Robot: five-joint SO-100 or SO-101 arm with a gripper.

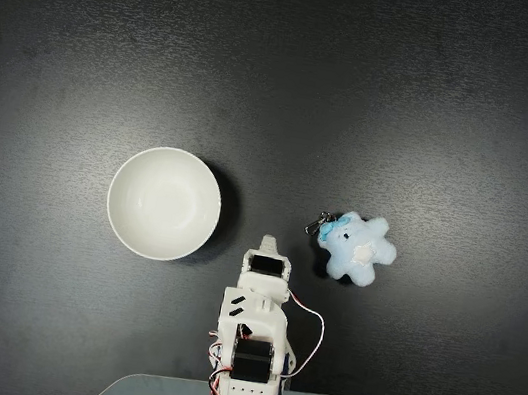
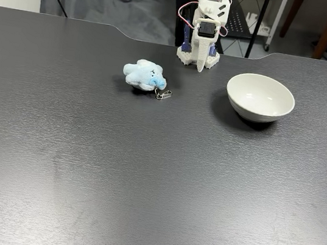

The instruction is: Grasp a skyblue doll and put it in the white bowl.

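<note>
Front fixed view, near to far: bare dark desk [image 2: 141,187] up front, then skyblue doll [image 2: 144,74] w/ keyring clip [image 2: 164,94] toward camera, on its side. White bowl [image 2: 260,97] sits right of it, well apart, upright. Arm [image 2: 206,24] folded at far edge, between the two. Jaws [image 2: 200,63] point down at desk; can't tell if spread or pressed together. Holding nothing.

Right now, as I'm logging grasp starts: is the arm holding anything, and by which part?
Nothing is held. The skyblue doll lies on the table apart from the folded arm's gripper, and the white bowl is empty.
</note>
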